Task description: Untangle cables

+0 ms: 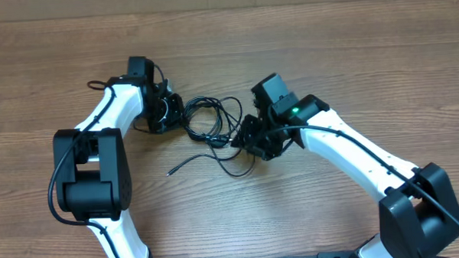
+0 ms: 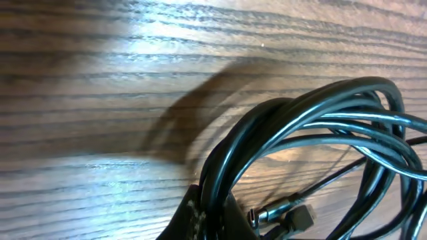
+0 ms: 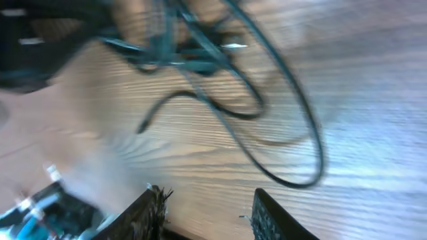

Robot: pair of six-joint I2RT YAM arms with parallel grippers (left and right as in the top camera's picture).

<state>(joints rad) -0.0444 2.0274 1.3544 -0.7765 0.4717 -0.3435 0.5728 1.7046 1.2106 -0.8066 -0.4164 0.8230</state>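
Note:
The cables (image 1: 214,122) lie as a loose tangle of thin black loops on the wooden table between my two arms. One free end (image 1: 170,172) trails toward the front. My left gripper (image 1: 180,115) is at the tangle's left edge. In the left wrist view it (image 2: 215,217) is shut at a bundle of cable strands (image 2: 320,127), with a silvery plug (image 2: 280,212) lying just to the right. My right gripper (image 1: 242,141) sits at the tangle's right side. In the right wrist view it (image 3: 208,215) is open and holds nothing, with the cables (image 3: 200,53) ahead of it.
The bare wooden table (image 1: 326,49) surrounds the tangle. A wide cable loop (image 3: 303,157) lies on the wood ahead of the right gripper. Both white arms (image 1: 107,118) reach in from the front edge.

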